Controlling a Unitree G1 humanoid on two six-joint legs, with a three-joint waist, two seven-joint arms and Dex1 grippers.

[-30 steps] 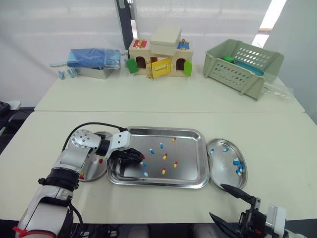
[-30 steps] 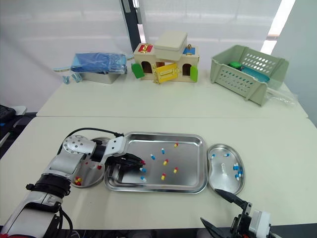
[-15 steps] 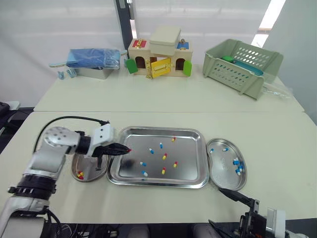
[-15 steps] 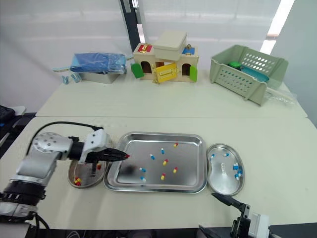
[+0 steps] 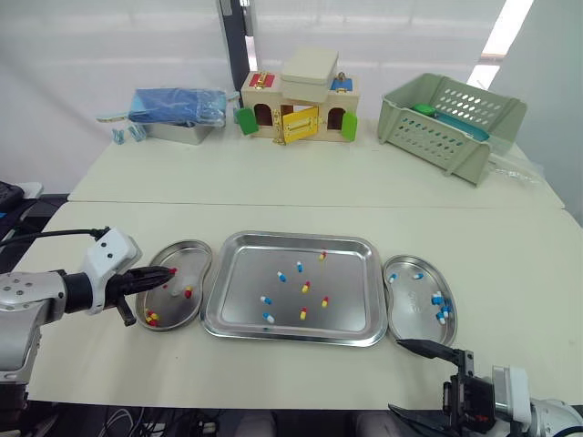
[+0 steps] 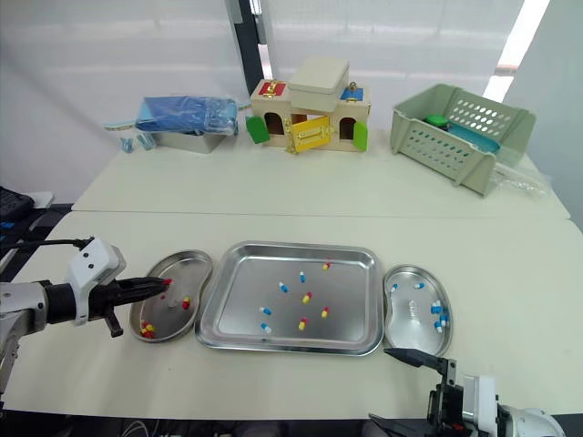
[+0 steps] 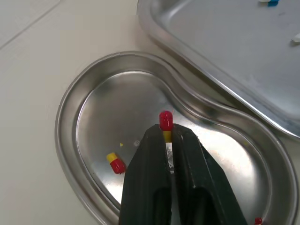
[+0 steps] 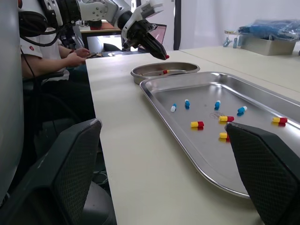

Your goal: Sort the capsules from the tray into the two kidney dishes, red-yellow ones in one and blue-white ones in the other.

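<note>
While the left arm stretches level, the left gripper [image 5: 168,271] pinches one red-yellow capsule [image 7: 165,123] above the left kidney dish [image 5: 187,259]. The tray [image 5: 246,273] holds four red-yellow ones [image 5: 305,287] and four blue-white capsules [image 5: 281,276]. The right gripper [image 5: 401,375] gapes wide near the right dish [image 5: 410,305].

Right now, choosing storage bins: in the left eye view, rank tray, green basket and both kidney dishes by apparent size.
tray
green basket, though farther away
left kidney dish and right kidney dish, alike

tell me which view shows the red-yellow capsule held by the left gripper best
Left wrist view: the red-yellow capsule sits close up, pinched in the left gripper, red end out, over the steel kidney dish. Both eye views give a tiny red speck at the gripper tip; the right wrist view likewise.
</note>
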